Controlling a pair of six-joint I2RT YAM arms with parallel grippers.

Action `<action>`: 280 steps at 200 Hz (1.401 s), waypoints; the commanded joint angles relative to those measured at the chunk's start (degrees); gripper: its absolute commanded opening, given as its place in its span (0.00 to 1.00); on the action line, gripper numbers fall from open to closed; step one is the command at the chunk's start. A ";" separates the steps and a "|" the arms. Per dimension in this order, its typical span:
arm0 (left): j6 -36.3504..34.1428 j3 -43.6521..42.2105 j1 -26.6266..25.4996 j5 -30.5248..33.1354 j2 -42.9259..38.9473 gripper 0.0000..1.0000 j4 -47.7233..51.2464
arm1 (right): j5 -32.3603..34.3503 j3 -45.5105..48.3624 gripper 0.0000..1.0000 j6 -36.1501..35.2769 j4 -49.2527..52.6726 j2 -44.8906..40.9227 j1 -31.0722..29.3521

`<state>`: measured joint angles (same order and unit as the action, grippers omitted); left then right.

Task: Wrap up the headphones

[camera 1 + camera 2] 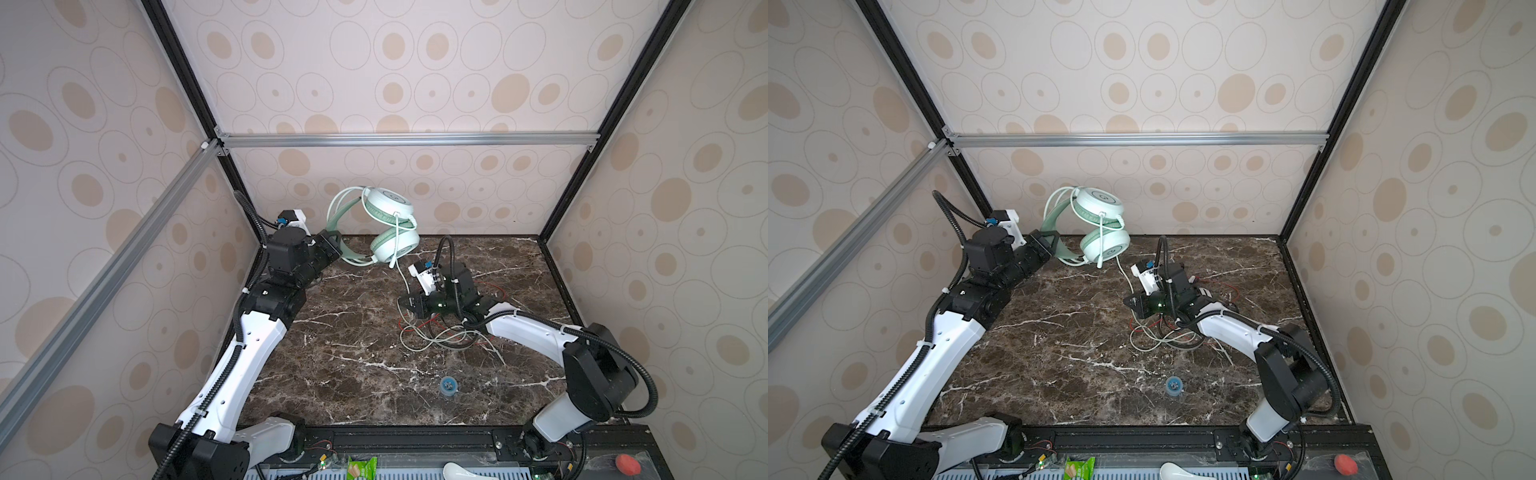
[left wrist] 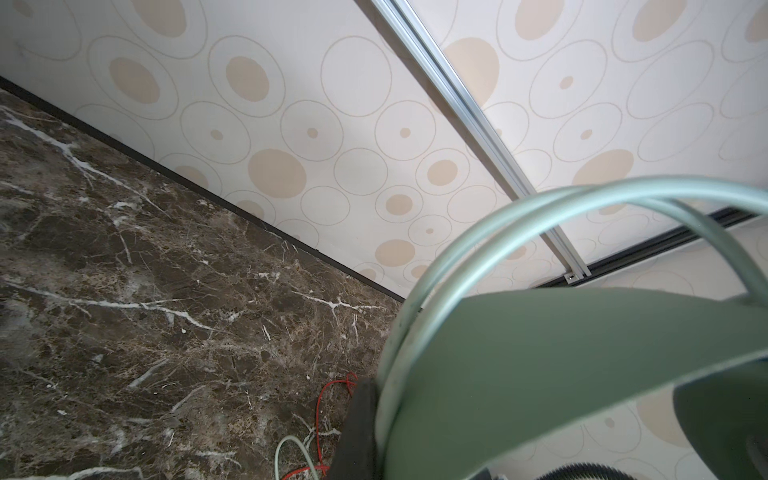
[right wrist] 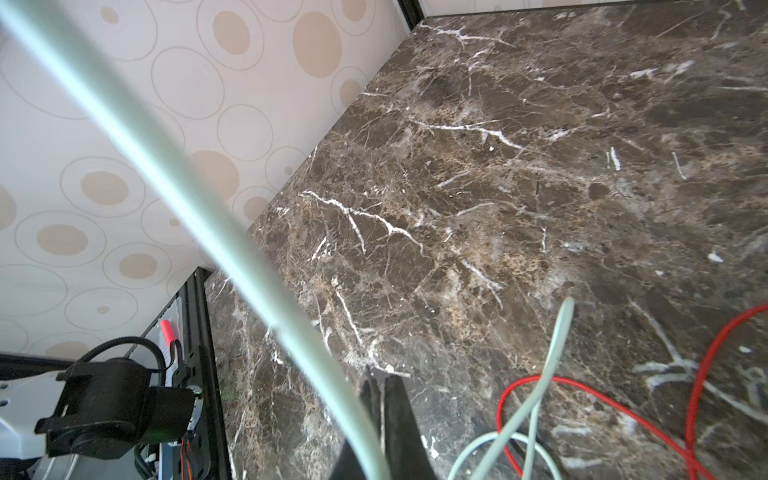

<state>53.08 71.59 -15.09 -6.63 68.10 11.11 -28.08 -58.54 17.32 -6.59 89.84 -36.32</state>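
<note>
My left gripper (image 1: 332, 245) is shut on the headband of the pale mint green headphones (image 1: 390, 208), which hang above the table's back left in both top views. In the left wrist view the headband (image 2: 540, 374) covers all but one dark finger (image 2: 359, 428). The mint cord (image 1: 400, 272) drops from the lower ear cup to my right gripper (image 1: 405, 300), which is shut on it low over the table. In the right wrist view the cord (image 3: 232, 249) rises from the shut jaws. The white-and-black headphones (image 1: 1203, 292) lie mostly hidden under the right wrist, their red cord (image 1: 415, 324) tangled with mint loops (image 1: 436, 340).
A small blue round thing (image 1: 449, 385) lies on the dark marble table (image 1: 353, 374) near the front. Patterned walls and black frame posts close three sides. On the front ledge sit a green packet (image 1: 361, 467), a white object (image 1: 457, 471) and a red knob (image 1: 627, 464).
</note>
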 commanded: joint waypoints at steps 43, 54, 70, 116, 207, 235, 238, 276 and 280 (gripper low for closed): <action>4.97 0.15 0.72 4.26 1.92 0.00 -7.78 | 8.94 -4.13 0.00 -8.30 14.95 -3.98 -7.01; 4.76 -0.18 0.81 4.73 2.04 0.00 -7.60 | 10.07 -4.98 0.00 -9.39 16.56 -4.12 -8.35; 4.27 -0.83 0.79 6.02 2.28 0.00 -7.26 | 11.77 -6.17 0.00 -11.02 18.90 -4.48 -9.96; 1.00 -1.35 0.78 10.85 3.73 0.00 -5.32 | 15.82 -9.77 0.00 -14.69 24.47 -5.22 -13.39; 0.77 -8.81 0.77 15.47 3.24 0.00 -6.98 | 18.75 -16.42 0.00 -18.31 31.94 -3.45 -16.34; -1.92 -8.19 0.77 16.85 5.20 0.00 -6.72 | 20.41 -19.33 0.00 -20.37 34.79 -2.19 -17.80; -2.32 -8.06 0.81 16.97 5.53 0.00 -6.60 | 20.61 -19.67 0.00 -20.65 35.08 -2.01 -18.03; -5.94 -7.67 0.71 18.80 8.04 0.00 -4.92 | 22.62 -25.65 0.00 -23.01 39.46 0.45 -19.35; -6.12 -7.69 0.69 18.89 8.22 0.00 -4.95 | 22.75 -26.38 0.00 -23.26 39.95 0.79 -19.49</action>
<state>48.45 61.21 -14.57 9.85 75.66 9.08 -6.98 -80.88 -2.90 28.97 88.95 -54.83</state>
